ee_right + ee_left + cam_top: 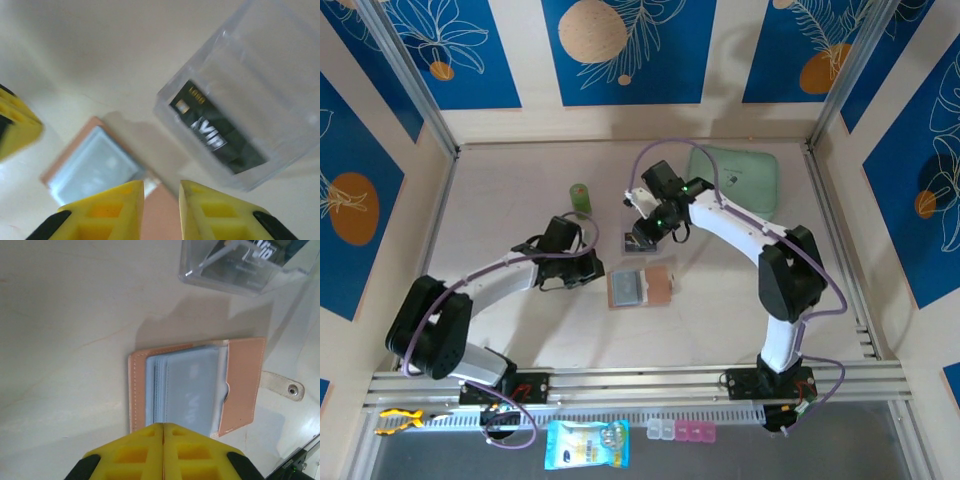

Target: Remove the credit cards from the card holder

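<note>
The card holder (642, 287) lies open on the table, salmon-tan outside with greyish-blue sleeves (192, 387) inside and a snap tab (285, 386) sticking out. My left gripper (163, 426) is shut, with its tips over the holder's near edge and nothing visible between them. A dark credit card (215, 132) printed "VIP" stands inside a clear plastic box (260, 95) just beyond the holder. My right gripper (161, 192) is open and empty. It hovers above the table between the box and the holder (92, 167).
A mint-green pouch (735, 175) lies at the back right. A small green bottle (580, 197) stands behind the left arm. The left gripper's yellow finger (15, 125) shows at the left edge of the right wrist view. Side walls enclose the table.
</note>
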